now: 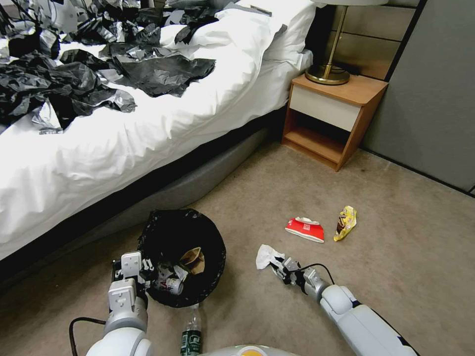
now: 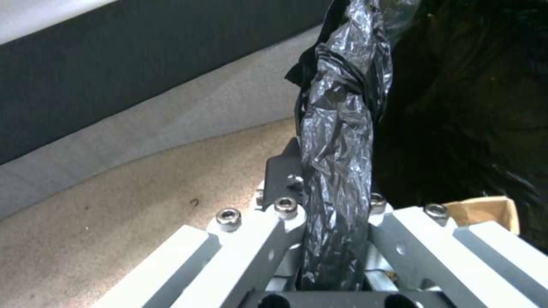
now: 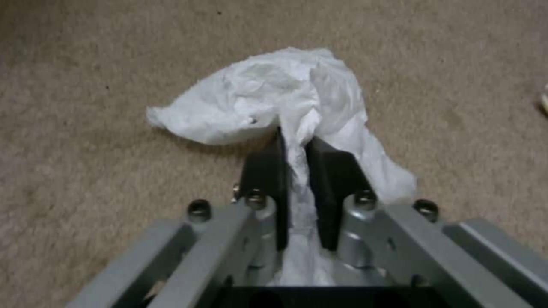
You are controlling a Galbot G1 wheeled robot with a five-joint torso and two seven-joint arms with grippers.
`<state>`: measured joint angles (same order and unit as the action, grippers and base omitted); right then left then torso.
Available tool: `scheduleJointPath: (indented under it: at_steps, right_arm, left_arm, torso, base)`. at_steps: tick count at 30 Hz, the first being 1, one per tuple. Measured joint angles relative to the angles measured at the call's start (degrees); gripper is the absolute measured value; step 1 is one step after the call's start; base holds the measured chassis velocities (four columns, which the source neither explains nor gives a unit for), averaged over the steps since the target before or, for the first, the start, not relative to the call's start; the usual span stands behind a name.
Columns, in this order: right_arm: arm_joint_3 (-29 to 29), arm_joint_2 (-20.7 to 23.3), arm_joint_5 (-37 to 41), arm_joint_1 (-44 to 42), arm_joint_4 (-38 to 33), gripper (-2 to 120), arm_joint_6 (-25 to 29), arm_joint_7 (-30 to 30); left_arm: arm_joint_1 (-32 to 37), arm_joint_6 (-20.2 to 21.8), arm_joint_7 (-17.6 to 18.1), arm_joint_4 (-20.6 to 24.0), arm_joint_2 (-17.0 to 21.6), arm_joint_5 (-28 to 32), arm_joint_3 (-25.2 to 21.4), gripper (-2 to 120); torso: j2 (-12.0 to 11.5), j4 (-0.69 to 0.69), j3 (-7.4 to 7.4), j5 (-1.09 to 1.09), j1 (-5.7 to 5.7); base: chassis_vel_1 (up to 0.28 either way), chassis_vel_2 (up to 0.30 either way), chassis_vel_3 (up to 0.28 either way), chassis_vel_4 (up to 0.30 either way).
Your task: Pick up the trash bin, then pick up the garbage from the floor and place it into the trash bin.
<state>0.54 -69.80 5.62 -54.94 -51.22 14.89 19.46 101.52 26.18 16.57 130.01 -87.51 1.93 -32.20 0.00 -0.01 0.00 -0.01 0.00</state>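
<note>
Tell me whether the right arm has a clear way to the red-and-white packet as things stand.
Probably not yet: the carpet between looks bare, but the right gripper is shut on the white tissue, so it has no free jaws for the red-and-white packet.

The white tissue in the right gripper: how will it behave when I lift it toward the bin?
The white tissue looks crumpled and soft, so it will probably droop. It seems very light, hence unlikely to strain the right gripper, whose fingers pinch one fold. That thin fold might tear or slip before reaching the trash bin, clamped by the left gripper.
</note>
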Motion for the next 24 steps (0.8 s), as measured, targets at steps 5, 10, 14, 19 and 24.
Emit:
scheduleJointPath:
  at_steps: [5,10,14,19,24]
  right_arm:
    - [0.1,0.0,0.2,-0.1,-0.6,0,0.0,-0.1]
    - [0.1,0.7,1.2,-0.5,-2.4,0,0.0,-0.7]
    - [0.0,2.2,2.9,-1.3,-6.0,0,-0.2,-1.3]
    - [-0.4,4.5,5.2,-2.3,-12.8,0,-0.2,-1.6]
    - [-1.9,8.6,8.4,-3.8,-26.4,0,0.4,-1.6]
  left_arm:
    - [0.1,0.0,0.0,0.0,0.0,0.0,0.0,2]
    - [0.1,0.1,0.0,0.0,0.1,-0.1,0.1,2]
    - [0.0,0.1,0.0,0.1,0.2,-0.1,0.2,2]
    - [0.0,0.2,0.0,0.1,0.3,-0.1,0.3,2]
    - [-0.1,0.4,0.0,0.5,0.4,-0.1,0.2,2]
  torso:
    - [0.0,0.01,0.00,0.01,0.00]
    - [0.0,0.01,0.00,0.02,0.00]
    - [0.0,0.01,0.00,0.02,0.00]
    - [0.0,0.02,0.00,0.02,0.00]
    - [0.0,0.03,0.00,0.02,0.00]
  base:
    - [0.000,0.000,0.000,0.000]
    - [0.000,0.000,0.000,0.000]
    - [0.000,0.000,0.000,0.000]
    - [0.000,0.000,0.000,0.000]
    - [0.000,0.000,0.000,0.000]
